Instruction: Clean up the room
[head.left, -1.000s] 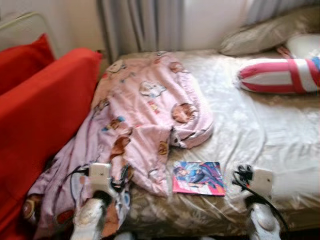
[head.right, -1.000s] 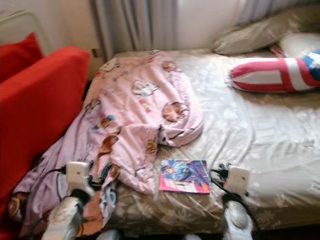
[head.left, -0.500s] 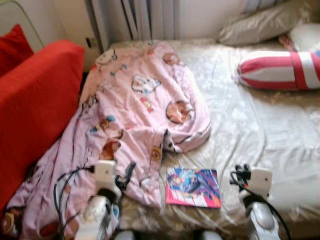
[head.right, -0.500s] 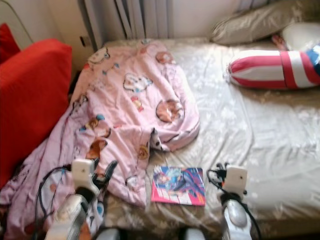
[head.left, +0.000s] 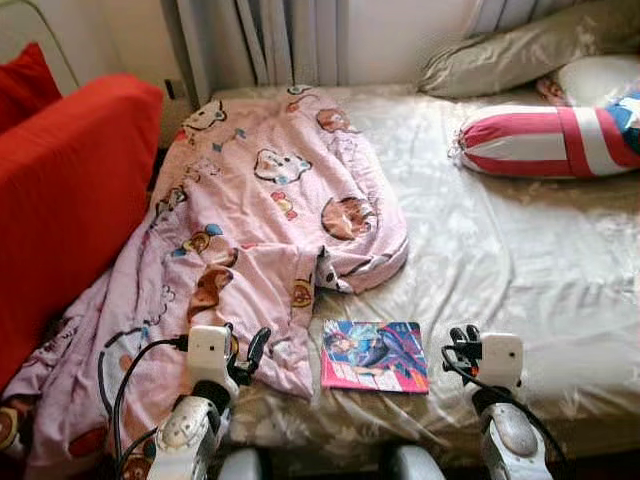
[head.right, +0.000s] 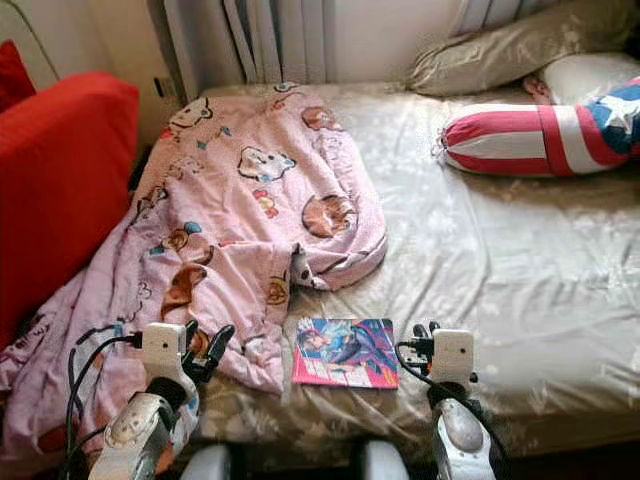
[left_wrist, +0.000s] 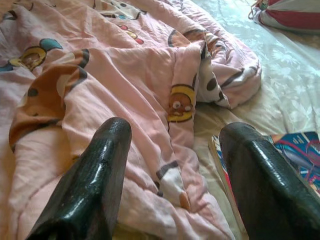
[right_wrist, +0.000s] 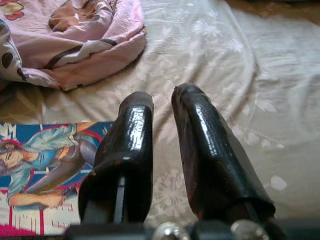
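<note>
Book (head.left: 375, 356) lies flat on the bed (head.left: 540, 270) near its front edge, cover up, one side close to the hem of the pink blanket (head.left: 250, 220). Blanket is crumpled, spread from the far side of the bed past the book and sliding off the bed's edge toward the red sofa (head.left: 60, 200). My left gripper (head.left: 245, 358) hovers over the blanket's lower hem beside the book, fingers (left_wrist: 95, 185) spread wide, holding nothing. My right gripper (head.left: 462, 345) sits above bare sheet on the book's other side, fingers (right_wrist: 130, 145) nearly together with a thin gap, nothing between them. Farther from the book, toward the head of the bed: a red-and-white striped pillow (head.left: 545, 140), a beige pillow (head.left: 510, 60) behind it, curtain (head.left: 270, 40) beyond the blanket.
</note>
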